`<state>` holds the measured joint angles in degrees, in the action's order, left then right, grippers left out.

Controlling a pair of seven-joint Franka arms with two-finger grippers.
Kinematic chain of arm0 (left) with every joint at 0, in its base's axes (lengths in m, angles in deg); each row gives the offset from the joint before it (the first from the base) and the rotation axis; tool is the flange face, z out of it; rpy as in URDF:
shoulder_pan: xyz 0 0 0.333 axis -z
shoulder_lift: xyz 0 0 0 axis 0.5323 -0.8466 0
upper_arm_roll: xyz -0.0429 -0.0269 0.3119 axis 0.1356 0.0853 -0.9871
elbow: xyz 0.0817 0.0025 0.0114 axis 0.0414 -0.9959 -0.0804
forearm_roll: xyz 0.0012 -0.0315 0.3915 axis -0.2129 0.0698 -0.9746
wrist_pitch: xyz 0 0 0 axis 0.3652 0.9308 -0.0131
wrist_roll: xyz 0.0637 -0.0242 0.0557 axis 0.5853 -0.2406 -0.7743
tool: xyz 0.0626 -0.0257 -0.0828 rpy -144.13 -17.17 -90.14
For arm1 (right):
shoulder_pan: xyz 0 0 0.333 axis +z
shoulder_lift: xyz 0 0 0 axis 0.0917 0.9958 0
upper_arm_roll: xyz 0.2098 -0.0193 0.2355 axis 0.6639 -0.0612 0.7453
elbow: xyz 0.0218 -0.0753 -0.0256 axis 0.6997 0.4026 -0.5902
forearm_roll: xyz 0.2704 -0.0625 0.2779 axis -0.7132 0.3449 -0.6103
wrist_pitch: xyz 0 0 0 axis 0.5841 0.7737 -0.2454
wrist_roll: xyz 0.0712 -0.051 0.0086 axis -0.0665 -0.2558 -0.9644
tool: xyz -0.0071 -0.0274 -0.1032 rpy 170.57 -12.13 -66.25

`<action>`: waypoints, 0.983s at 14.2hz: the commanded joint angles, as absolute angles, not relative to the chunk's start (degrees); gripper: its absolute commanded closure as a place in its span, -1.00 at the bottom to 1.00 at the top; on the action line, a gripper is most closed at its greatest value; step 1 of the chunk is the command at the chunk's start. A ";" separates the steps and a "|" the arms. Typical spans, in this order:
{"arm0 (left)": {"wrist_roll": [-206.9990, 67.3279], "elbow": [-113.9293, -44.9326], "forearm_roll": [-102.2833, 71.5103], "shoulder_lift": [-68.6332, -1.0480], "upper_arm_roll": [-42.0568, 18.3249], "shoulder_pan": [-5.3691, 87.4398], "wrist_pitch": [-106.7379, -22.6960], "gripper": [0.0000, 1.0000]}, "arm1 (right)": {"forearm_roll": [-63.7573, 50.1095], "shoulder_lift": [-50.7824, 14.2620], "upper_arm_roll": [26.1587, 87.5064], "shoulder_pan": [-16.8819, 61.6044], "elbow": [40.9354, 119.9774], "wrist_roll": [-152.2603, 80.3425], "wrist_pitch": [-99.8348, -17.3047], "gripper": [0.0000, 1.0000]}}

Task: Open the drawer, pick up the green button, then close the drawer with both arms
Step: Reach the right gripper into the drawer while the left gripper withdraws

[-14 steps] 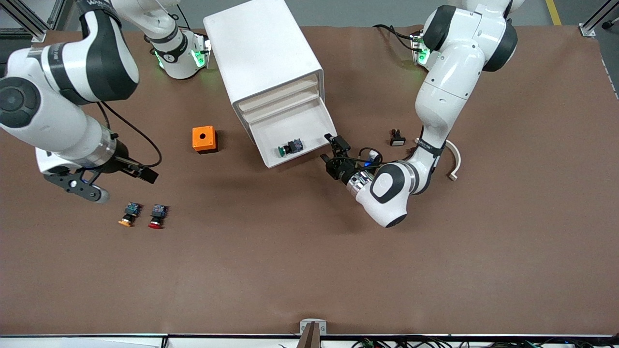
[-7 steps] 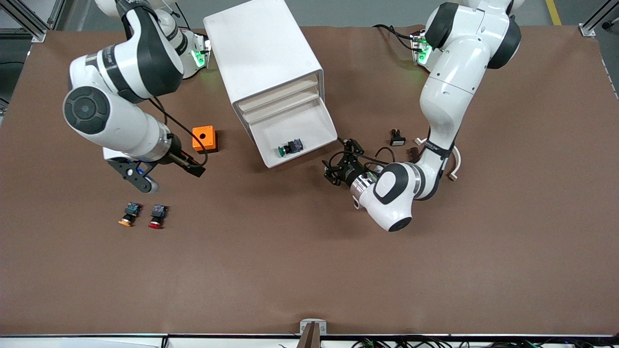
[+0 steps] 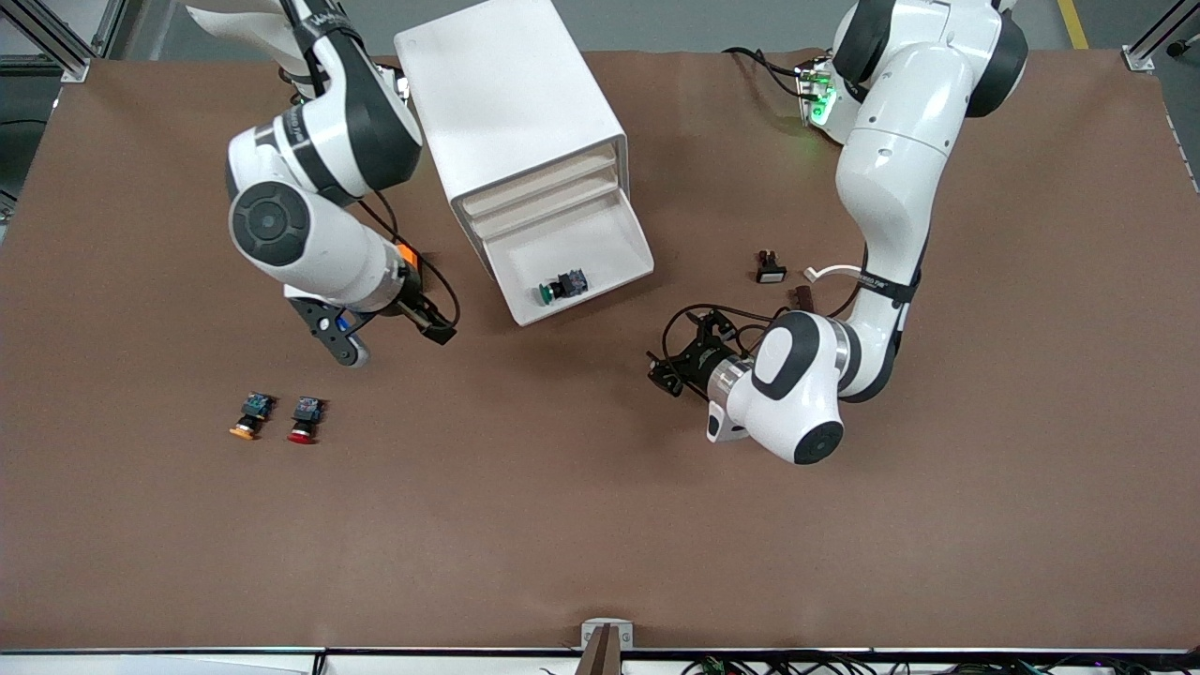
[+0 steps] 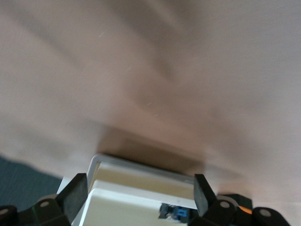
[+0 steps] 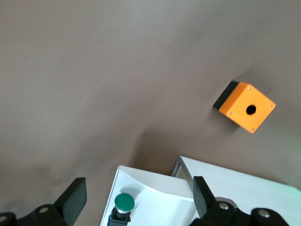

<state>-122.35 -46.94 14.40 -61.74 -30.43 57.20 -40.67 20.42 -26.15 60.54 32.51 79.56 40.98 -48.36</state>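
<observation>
While the drawer (image 3: 581,267) stands open with the button (image 3: 562,285) inside, the right gripper (image 3: 394,336) and left gripper (image 3: 677,361) hover over the bench (image 3: 600,516), fingers spread, empty.

one white cabinet (image 3: 511,103) with three drawers: two shut and one drawer (image 3: 572,265) pulled open. three capped push buttons: one green button (image 3: 561,286), one orange-capped (image 3: 249,415), one red-capped (image 3: 305,419). one orange box (image 5: 244,107). one small white-faced part (image 3: 770,267). two arms, so two grippers: left gripper (image 3: 677,361) and right gripper (image 3: 389,336), both spread.
</observation>
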 commanded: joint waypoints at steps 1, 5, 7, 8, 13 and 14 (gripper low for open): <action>-119.73 -47.66 10.52 -58.10 -31.16 58.44 -46.06 -0.99 | 19.56 -25.21 60.08 35.84 80.75 45.61 -49.30 -0.99; -117.18 -47.75 5.87 -54.40 -31.25 58.53 -51.34 -0.99 | 19.56 -24.67 60.08 40.24 84.25 51.42 -54.82 -0.99; -116.65 -47.83 2.36 -52.91 -31.16 59.75 -53.10 -0.99 | 19.30 -24.67 60.17 42.34 87.15 53.79 -59.12 -0.99; -116.73 -47.83 0.60 -52.81 -31.16 60.45 -54.24 -0.99 | 18.34 -24.59 60.09 43.57 88.47 54.67 -61.40 -0.99; -117.52 -48.27 -9.58 -52.81 -31.07 64.67 -58.55 -0.99 | 16.31 -22.04 60.08 48.05 91.74 58.80 -70.73 -0.99; -117.87 -48.53 -12.74 -52.81 -30.98 65.99 -59.52 -0.99 | 16.31 -21.34 60.08 48.94 91.82 59.94 -71.96 -0.99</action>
<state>-117.51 -46.95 -7.47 -53.76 -30.45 63.40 -57.17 17.63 -22.07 60.58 46.80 90.85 57.65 -69.33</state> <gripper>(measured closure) 0.000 0.000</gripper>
